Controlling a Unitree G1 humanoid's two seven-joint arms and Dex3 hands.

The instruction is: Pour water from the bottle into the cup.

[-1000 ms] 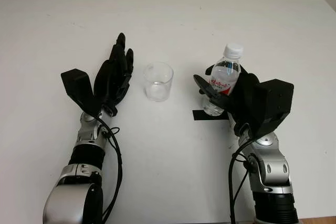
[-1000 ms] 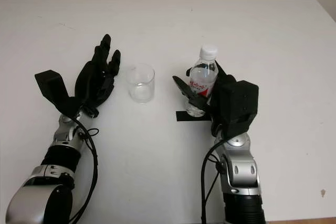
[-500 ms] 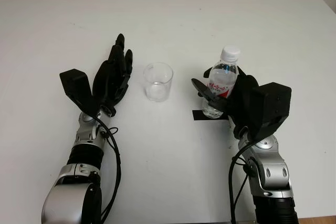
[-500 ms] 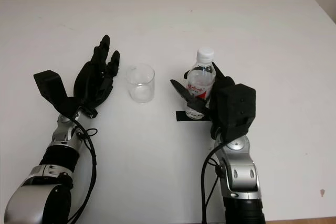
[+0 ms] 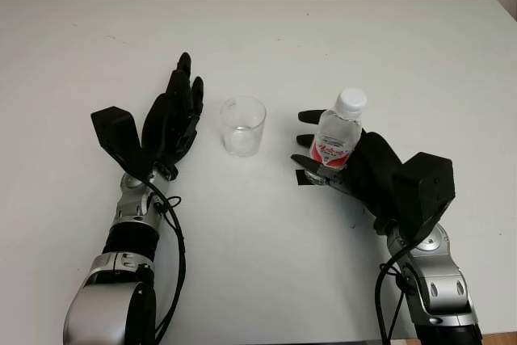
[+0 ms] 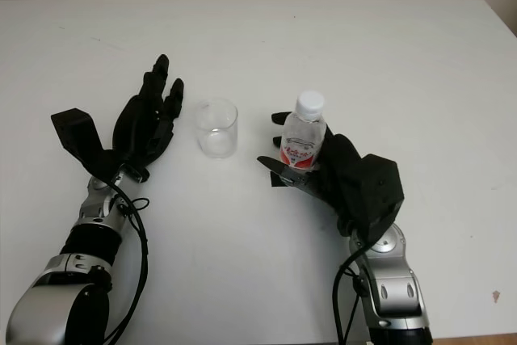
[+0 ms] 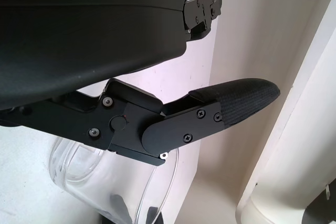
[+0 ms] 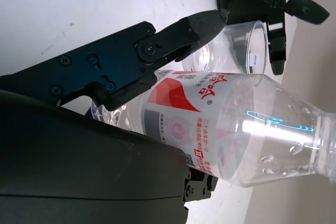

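Observation:
A clear plastic bottle [image 5: 337,138] with a white cap and a red-and-white label stands upright, right of centre on the white table. My right hand [image 5: 323,154] is opening around its lower body, fingers spreading apart. The bottle [image 8: 236,129] lies across the right wrist view, one fingertip [image 8: 202,24] over it. An empty clear cup [image 5: 243,125] stands left of the bottle, apart from it. My left hand [image 5: 176,111] is open just left of the cup, not touching it; the cup's rim [image 7: 105,182] is seen beneath the left fingers.
A small black tape mark [image 5: 304,177] lies on the table under the bottle's base. The white table [image 5: 258,38] reaches back to a pale wall.
My right hand with the bottle has drawn back toward me and slightly left, and its forearm has swung to the right. The left hand and the cup have stayed put.

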